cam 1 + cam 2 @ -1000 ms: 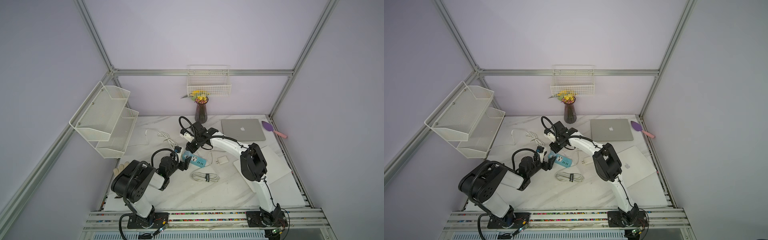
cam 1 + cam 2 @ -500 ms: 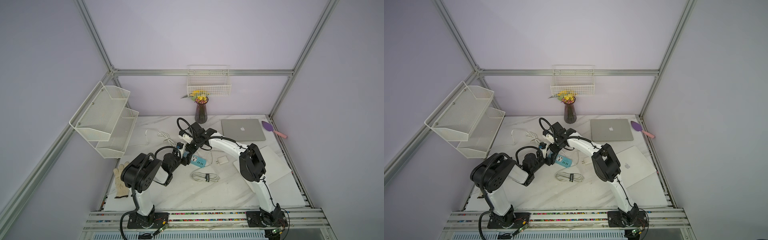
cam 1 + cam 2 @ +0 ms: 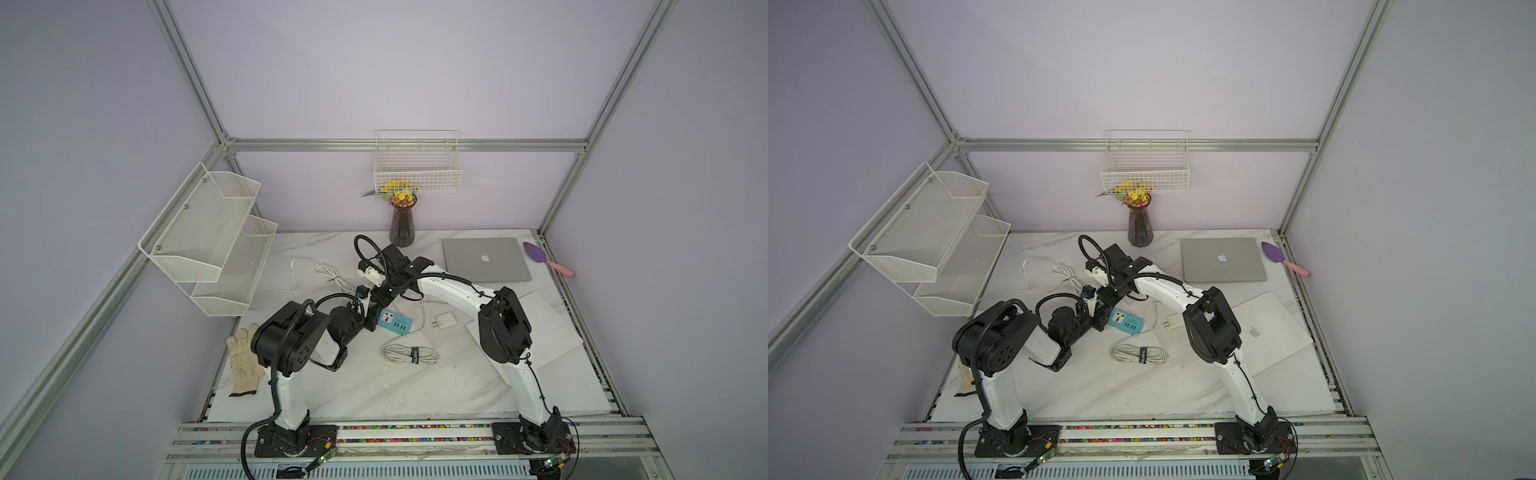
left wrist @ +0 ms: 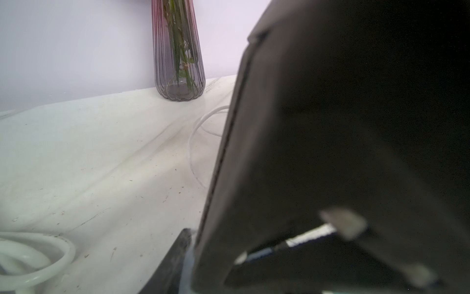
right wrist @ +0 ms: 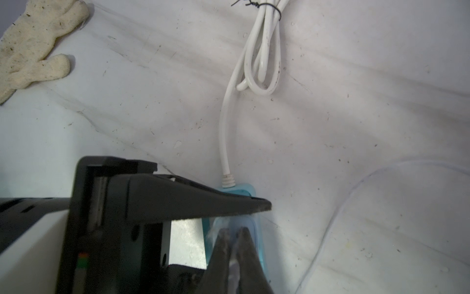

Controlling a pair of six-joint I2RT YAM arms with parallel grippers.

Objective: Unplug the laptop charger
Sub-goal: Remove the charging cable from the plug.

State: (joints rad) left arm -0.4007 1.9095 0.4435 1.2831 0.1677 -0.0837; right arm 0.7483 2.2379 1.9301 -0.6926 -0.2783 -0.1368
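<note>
Centrally on the white marble-look table [image 3: 374,390], the laptop charger [image 3: 444,321] lies flat and unplugged. Its two prongs point to nine o'clock, toward a light-blue power strip [image 3: 395,323] close by, and a thin white cable [image 3: 419,316] loops between them.

Both arms meet at the strip's nine o'clock end. The right gripper [image 5: 233,233] has its fingers closed on something thin and whitish, tips on the strip. The left gripper [image 3: 369,316] reaches the same end, its jaws partly open, but whether they are closed on anything cannot be told.

From the charger:
- A strapped cable bundle [image 3: 411,354] lies at seven o'clock.
- A second laptop [image 3: 544,328] lies at three o'clock.
- A closed silver laptop [image 3: 486,259] lies at one o'clock.
- A purple brush [image 3: 544,259] lies beyond the silver laptop.
- A dark vase [image 3: 402,224] of yellow flowers stands at eleven o'clock, against the back wall.
- A tied white cord [image 3: 332,276] lies at ten o'clock.
- A knitted glove [image 3: 245,361] lies at eight o'clock, by the table's edge.

Close up, the surface shows scuffs and specks of dirt.

Lavender walls in an aluminium frame enclose the table. A wire basket [image 3: 417,174] hangs on the back wall and a mesh shelf [image 3: 216,241] on the left wall.
</note>
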